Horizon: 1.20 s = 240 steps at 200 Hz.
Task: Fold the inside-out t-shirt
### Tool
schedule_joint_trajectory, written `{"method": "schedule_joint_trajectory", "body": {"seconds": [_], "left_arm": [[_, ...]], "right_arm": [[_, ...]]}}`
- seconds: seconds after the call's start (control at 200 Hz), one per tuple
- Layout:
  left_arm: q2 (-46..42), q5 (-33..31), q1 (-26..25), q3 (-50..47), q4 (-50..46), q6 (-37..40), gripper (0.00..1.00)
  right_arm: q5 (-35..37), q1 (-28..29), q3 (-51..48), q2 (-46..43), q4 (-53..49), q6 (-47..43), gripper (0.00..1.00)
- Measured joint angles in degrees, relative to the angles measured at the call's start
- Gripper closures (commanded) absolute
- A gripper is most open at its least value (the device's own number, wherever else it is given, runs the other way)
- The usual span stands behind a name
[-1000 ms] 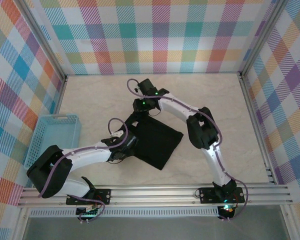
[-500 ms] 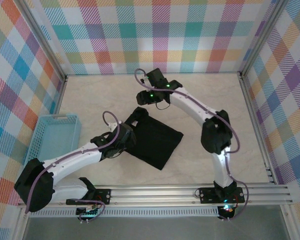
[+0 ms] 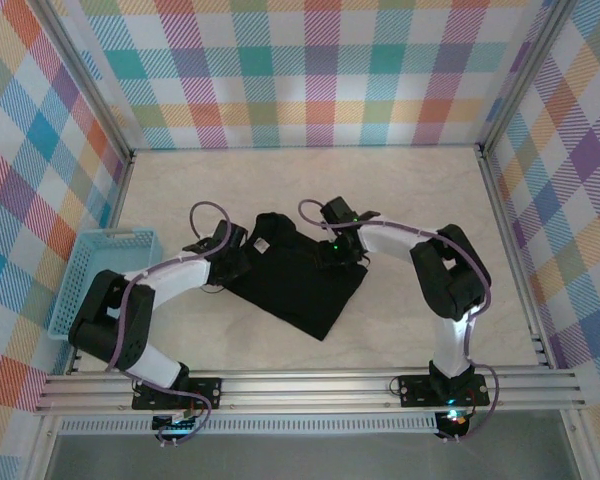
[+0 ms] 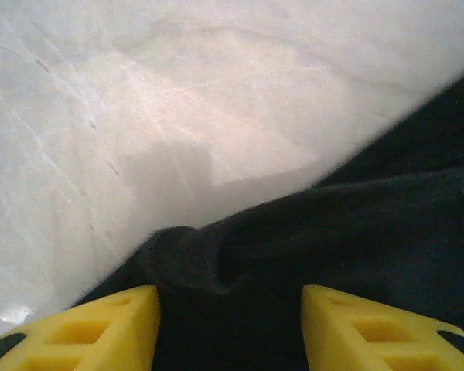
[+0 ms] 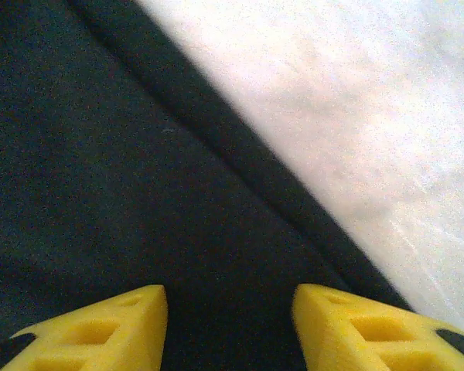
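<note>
T-shirt (image 3: 305,290) fabric lies under both sets of jaws: left jaws spread at its left edge, right jaws spread at its far-right edge, neither pinching it. It lies folded mid-tabletop (image 3: 410,190), a blue basket (image 3: 120,236) well left.

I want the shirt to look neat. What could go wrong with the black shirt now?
The left fingers straddle a bunched edge of the t-shirt; they might pinch just that wrinkle and fold it crooked. The right fingers sit over flat cloth inside the edge, so they could grab several layers and pull the fold open.
</note>
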Motion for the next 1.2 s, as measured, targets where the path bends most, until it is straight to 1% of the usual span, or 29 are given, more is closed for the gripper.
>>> {"method": "schedule_joint_trajectory", "body": {"seconds": [0.06, 0.25, 0.315, 0.41, 0.49, 0.555, 0.62, 0.69, 0.8, 0.9, 0.96, 1.045, 1.2], "left_arm": [[1.86, 0.83, 0.94, 0.94, -0.11, 0.33, 0.51], [6.91, 3.02, 1.22, 7.06, -0.44, 1.60, 0.53], [9.40, 3.61, 1.22, 10.47, -1.60, 2.25, 0.53], [12.66, 4.39, 1.22, 15.13, -3.15, 3.54, 0.53], [14.38, 5.05, 1.22, 18.69, -4.92, 4.66, 0.52], [14.67, 5.25, 1.07, 20.85, -6.56, 5.57, 0.50], [13.90, 5.03, 0.44, 21.92, -7.89, 6.47, 0.47], [11.78, 4.35, -0.39, 21.88, -9.86, 6.86, 0.45], [4.92, 4.39, -2.21, 18.95, -10.80, 6.34, 0.44], [-2.32, 4.83, -3.98, 13.84, -10.40, 4.59, 0.44], [-4.98, 4.81, -5.40, 11.02, -10.23, 3.15, 0.44], [-6.29, 5.03, -8.02, 7.23, -8.76, 1.01, 0.44], [-5.33, 5.51, -12.20, 2.05, -6.27, -1.92, 0.44]], "right_arm": [[0.63, -0.33, -2.82, -2.82, 1.29, 1.77, 0.52], [1.70, 0.39, -15.41, -11.74, 5.31, 9.94, 0.52], [2.19, 2.29, -19.54, -15.26, 5.86, 12.94, 0.53], [2.47, 7.04, -23.61, -19.63, 5.18, 16.96, 0.53], [2.38, 10.51, -24.68, -21.84, 3.26, 19.10, 0.53], [2.25, 12.41, -24.48, -23.78, 1.31, 19.52, 0.49], [3.34, 12.33, -22.88, -25.59, -0.94, 19.15, 0.49], [4.15, 10.91, -18.99, -26.01, -1.99, 17.42, 0.50], [3.32, 7.45, -9.33, -21.99, -0.92, 13.97, 0.56], [1.66, 5.03, 0.72, -13.40, 0.79, 11.30, 0.60], [1.09, 4.02, 6.29, -7.50, 0.96, 10.19, 0.62], [0.83, 3.41, 13.07, 0.79, 0.70, 8.72, 0.65], [1.03, 2.40, 23.19, 13.09, -1.57, 6.51, 0.68]]}}
